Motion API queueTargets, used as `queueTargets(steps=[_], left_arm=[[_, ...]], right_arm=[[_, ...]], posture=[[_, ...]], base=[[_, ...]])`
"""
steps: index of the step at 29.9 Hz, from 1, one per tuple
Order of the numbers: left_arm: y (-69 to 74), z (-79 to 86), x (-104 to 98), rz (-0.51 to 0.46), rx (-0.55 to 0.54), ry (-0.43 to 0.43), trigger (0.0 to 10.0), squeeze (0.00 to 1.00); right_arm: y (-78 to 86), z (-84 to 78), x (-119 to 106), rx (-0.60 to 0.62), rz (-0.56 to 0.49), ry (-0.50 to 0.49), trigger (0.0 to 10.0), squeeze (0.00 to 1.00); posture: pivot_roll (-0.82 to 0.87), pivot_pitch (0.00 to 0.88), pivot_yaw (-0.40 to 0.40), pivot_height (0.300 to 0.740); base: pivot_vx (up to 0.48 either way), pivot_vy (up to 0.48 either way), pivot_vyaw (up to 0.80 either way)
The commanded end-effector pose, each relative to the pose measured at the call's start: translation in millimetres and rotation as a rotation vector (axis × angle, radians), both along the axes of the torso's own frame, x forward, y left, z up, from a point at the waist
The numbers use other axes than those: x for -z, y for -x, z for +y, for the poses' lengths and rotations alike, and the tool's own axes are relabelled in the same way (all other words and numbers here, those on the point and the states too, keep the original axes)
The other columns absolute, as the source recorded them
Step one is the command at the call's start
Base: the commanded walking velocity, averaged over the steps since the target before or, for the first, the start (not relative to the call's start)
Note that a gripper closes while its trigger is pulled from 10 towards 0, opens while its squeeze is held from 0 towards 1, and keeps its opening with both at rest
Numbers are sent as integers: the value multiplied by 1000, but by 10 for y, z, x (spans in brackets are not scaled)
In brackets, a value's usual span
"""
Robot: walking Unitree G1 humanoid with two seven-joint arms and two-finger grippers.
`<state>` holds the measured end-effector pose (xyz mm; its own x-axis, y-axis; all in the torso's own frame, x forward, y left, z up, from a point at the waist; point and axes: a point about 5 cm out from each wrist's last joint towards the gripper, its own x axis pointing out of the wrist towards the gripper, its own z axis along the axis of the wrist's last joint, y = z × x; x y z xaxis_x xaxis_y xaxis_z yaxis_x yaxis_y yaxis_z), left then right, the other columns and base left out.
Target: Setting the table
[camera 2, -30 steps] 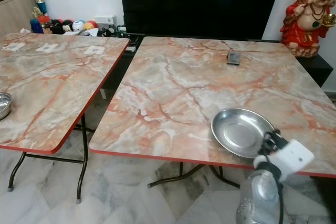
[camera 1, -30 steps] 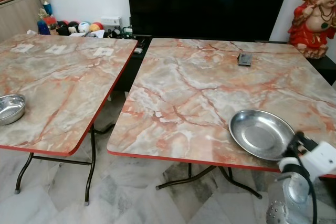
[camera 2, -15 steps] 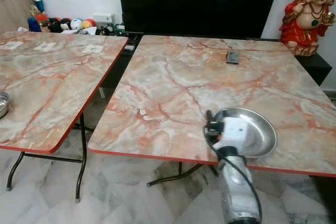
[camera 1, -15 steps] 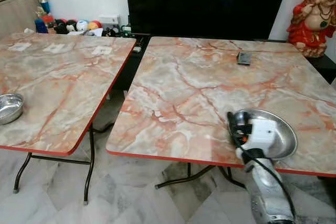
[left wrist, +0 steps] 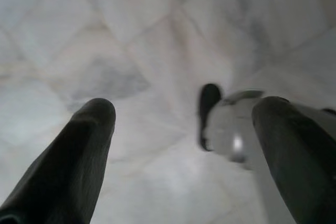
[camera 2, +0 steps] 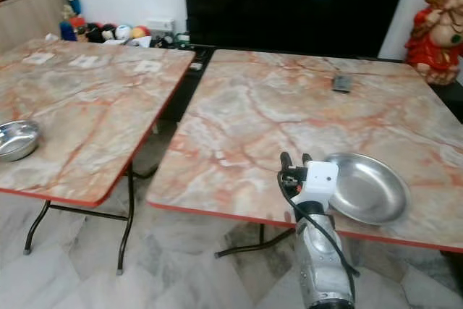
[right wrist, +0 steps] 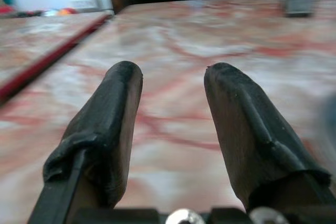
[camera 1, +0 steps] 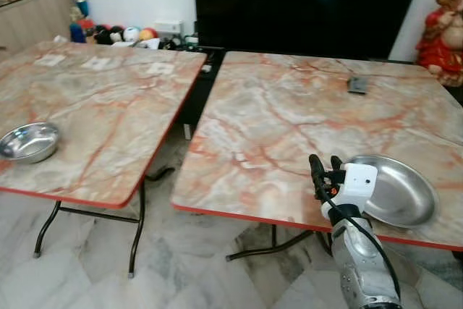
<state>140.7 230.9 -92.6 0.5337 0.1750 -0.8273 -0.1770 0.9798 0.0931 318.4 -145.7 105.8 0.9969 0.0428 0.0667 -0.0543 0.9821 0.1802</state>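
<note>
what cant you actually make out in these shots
- Plate: its near-left rim is hidden behind the right gripper in both eye views; the gripper is not touching it.
- Small dark object at the table's far side: too small to identify; blurred in the right wrist view.
- Red figurine: cut off by the picture's right edge.
- Left gripper: hangs over blurred floor tiles; the pale shape beside one finger is unclear.

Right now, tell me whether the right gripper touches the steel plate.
Apart. In the right wrist view the right gripper has open fingers with only marble table between them; the steel plate lies beside it.
</note>
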Motion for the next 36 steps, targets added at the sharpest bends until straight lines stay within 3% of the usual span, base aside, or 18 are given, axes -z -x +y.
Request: queueTargets(steps=[1, 14, 36], left_arm=[[-6, -22, 3, 1, 2, 6, 10000, 0], [8, -18, 8, 8, 10, 4, 10000, 0], [11, -40, 14, 8, 4, 9, 10000, 0]], right_arm=[[-9, -108, -10, 38, 2, -2, 10000, 0], [-38, 97, 1, -7, 12, -10, 10000, 0], [-81, 179, 1, -35, 18, 8, 10000, 0]], posture=[[-6, 0, -12, 740], [6, 0, -12, 740], [22, 0, -27, 740]], base=[[0, 480, 0], [0, 480, 0], [0, 480, 0]])
